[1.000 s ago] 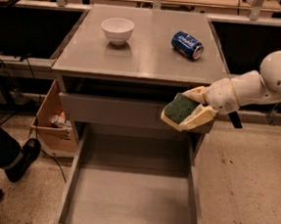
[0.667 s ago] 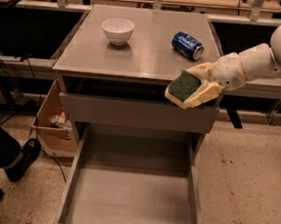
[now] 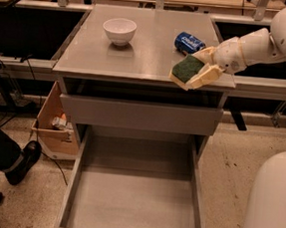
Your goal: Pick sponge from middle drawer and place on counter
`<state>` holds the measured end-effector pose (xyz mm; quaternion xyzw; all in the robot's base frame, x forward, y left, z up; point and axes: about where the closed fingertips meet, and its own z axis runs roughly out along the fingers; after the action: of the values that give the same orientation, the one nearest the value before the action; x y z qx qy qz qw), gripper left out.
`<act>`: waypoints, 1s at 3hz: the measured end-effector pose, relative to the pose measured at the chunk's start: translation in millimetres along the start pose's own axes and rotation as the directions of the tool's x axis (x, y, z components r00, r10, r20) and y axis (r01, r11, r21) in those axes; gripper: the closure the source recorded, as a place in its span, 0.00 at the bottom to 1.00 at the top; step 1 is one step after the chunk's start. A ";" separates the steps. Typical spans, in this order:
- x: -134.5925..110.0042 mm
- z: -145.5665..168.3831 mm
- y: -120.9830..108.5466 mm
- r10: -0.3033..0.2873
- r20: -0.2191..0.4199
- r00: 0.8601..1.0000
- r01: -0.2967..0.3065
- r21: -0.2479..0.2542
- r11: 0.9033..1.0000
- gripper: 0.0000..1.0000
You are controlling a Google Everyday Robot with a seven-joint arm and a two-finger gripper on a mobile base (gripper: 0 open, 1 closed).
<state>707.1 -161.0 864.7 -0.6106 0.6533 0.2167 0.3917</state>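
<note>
My gripper is shut on the sponge, dark green face up with a tan layer below. It holds the sponge over the front right corner of the grey counter; whether it touches the top I cannot tell. My white arm reaches in from the right. The middle drawer is pulled far out below, its flat grey floor bare.
A white bowl stands on the counter at the back left. A blue can lies on its side at the back right, just behind the gripper. A shorter drawer sticks out slightly above the middle one. A cardboard box stands left of the cabinet.
The gripper has lifted the sponge from in front of the upper drawer up and back to the counter's front right corner.
</note>
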 end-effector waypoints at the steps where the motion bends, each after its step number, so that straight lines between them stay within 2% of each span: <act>1: 11.9 11.2 -35.4 0.050 -0.030 0.998 -0.048 0.068 0.997 1.00; 2: 27.4 15.2 -56.2 0.115 -0.062 0.991 -0.107 0.120 0.987 0.82; 3: 36.1 13.2 -66.7 0.154 -0.075 0.985 -0.142 0.153 0.978 0.58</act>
<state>776.8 -184.3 841.8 -0.5386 0.7275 0.1699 0.3895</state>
